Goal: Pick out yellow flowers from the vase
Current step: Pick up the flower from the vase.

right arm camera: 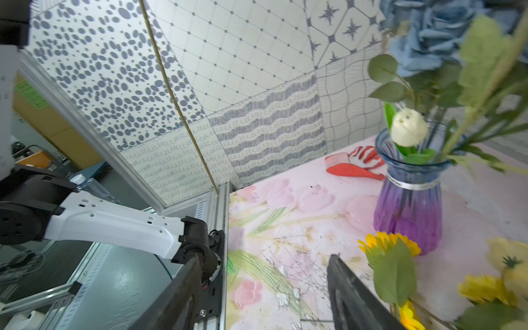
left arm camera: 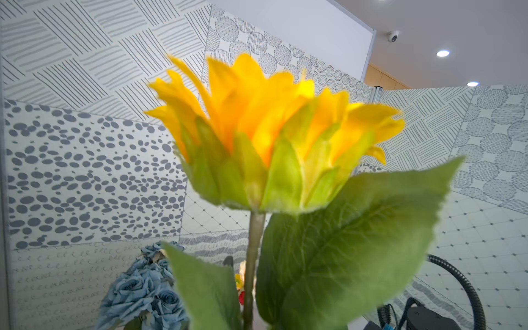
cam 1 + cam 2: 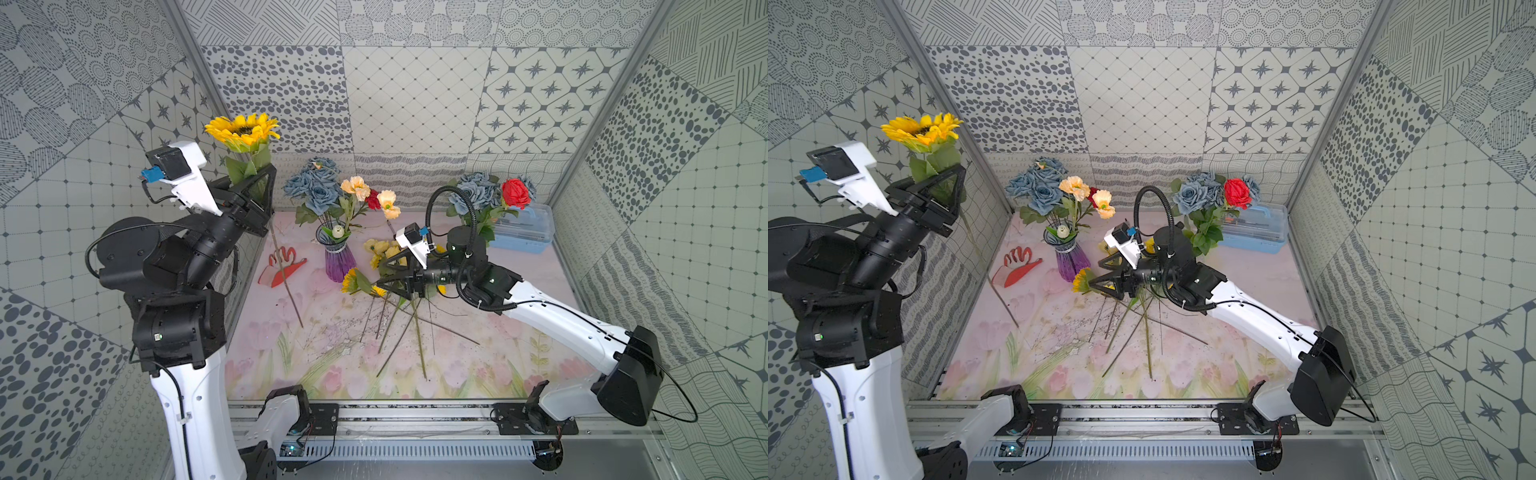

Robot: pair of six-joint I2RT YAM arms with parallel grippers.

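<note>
Left claw [image 3: 255, 185]: high up near the left wall, clamped on the stem of a sunflower [image 3: 242, 129]. The bloom faces up above the jaws. The stem hangs slanting down toward the table [image 3: 498, 340]; cannot tell whether its tip touches.

Red-and-white glove-like item [image 3: 282, 268]: flat on the table, beside the lower stem.

Vase [image 3: 340, 259]: purple glass with a blue rim, upright near the table centre. It holds grey-blue roses [image 3: 316, 187], peach poppies [image 3: 357, 185] and a white bud [image 3: 338, 231].

Yellow flowers [image 3: 384, 251]: heaped on the table just right of the vase, stems fanned toward the front edge.

Right claw [image 3: 380, 273]: well above that heap, jaws apart. The right wrist view shows nothing between them.

Far right, at the back: a second bunch with a red rose [image 3: 516, 193], and a pale blue plastic box [image 3: 530, 232].
</note>
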